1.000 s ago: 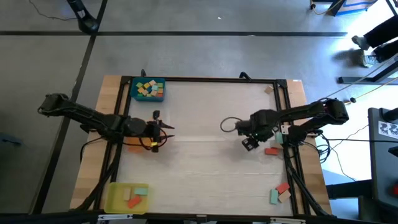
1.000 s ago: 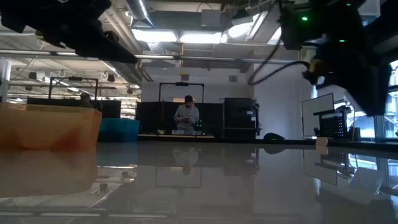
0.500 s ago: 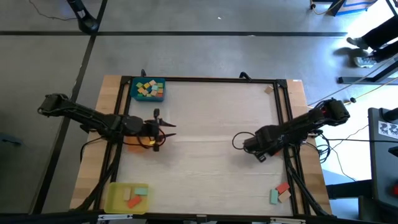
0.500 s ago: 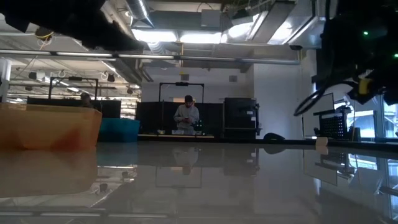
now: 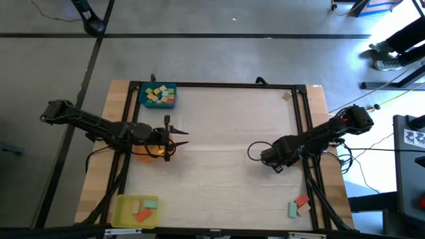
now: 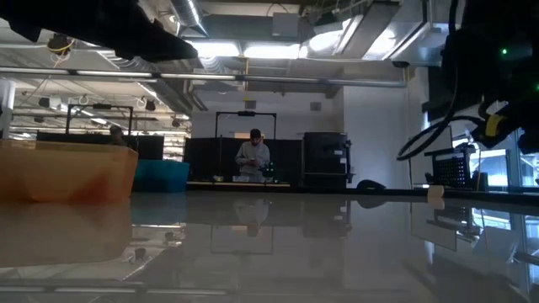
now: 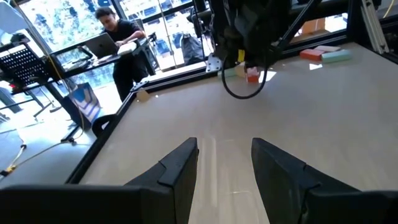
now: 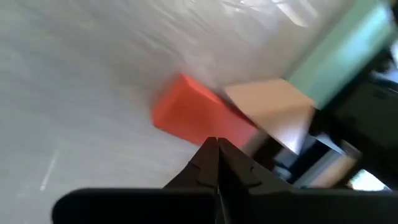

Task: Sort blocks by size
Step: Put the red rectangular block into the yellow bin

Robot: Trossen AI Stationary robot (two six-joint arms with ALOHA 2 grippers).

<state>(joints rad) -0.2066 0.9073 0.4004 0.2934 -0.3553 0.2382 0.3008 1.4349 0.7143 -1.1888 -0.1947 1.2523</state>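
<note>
An orange-red block lies flat on the table just past the tips of my right gripper, which is shut and points steeply down. In the high view this gripper stands near the table's right edge and covers the block. The left wrist view shows the same block under it. My left gripper hovers open and nearly level at the table's left, nothing between its fingers. More blocks lie in the blue tray, in the yellow tray and loose at the near right. My right gripper's shut fingertips come down from above at the near edge of the orange-red block, which lies flat on the table. I cannot tell whether they touch it.
An orange tray sits under my left arm. A tan piece and a pale green piece lie just beyond the orange-red block. Black frame rails run along the table's sides. A person stands in the room behind.
My right gripper has gone down and toward the table's near right, over the orange-red block, which the high view no longer shows.
</note>
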